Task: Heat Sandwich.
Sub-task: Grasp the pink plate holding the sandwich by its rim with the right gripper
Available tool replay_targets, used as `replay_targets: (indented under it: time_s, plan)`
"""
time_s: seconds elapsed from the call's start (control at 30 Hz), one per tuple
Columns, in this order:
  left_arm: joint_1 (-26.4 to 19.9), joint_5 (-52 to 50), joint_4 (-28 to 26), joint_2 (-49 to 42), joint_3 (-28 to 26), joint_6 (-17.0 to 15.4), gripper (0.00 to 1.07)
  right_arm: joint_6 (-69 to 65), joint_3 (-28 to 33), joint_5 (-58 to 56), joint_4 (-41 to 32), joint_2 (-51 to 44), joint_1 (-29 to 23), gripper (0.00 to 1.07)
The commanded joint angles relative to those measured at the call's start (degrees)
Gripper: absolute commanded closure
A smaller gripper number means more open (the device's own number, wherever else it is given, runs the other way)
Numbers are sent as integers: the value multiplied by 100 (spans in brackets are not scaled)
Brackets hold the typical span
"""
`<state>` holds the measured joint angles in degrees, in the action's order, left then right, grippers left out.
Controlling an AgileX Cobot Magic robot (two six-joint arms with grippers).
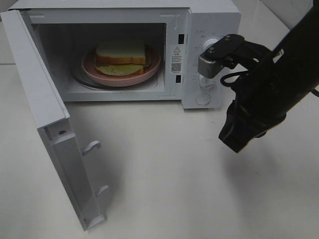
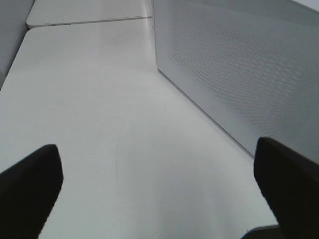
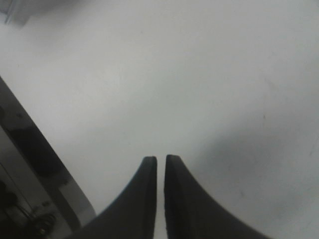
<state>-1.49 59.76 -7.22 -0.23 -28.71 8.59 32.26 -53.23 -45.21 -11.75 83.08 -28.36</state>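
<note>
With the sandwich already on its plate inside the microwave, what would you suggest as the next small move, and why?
Probably swing the door shut. The sandwich sits on the pink plate inside, the door stands wide open, and the right gripper, jaws closed, holds nothing. Heating likely cannot start before that.

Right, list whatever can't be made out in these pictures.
White microwave's control panel: dials partly covered by the black right arm, exterior high view.
Small black-and-white warning label on its front: print too small to read, same view.
Round pink plate: rear rim hidden behind the white-bread sandwich, same view.
Left jaws: absent from the exterior high view; cut off by the picture's edge in the left wrist view.
</note>
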Motion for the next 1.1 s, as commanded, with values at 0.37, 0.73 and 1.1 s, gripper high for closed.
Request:
replay_targets:
  time_s: [0.37,0.73,1.1]
  plan:
    - [29,-63,-52,-149,17,-11,5,3638,-34,-223,212,-40,34,97]
    - [29,-63,-52,-149,17,-11,5,3713,-34,-143,682,-40,34,63]
    - [29,-63,-52,-149,17,-11,5,3392,-34,0,682,-40,34,10]
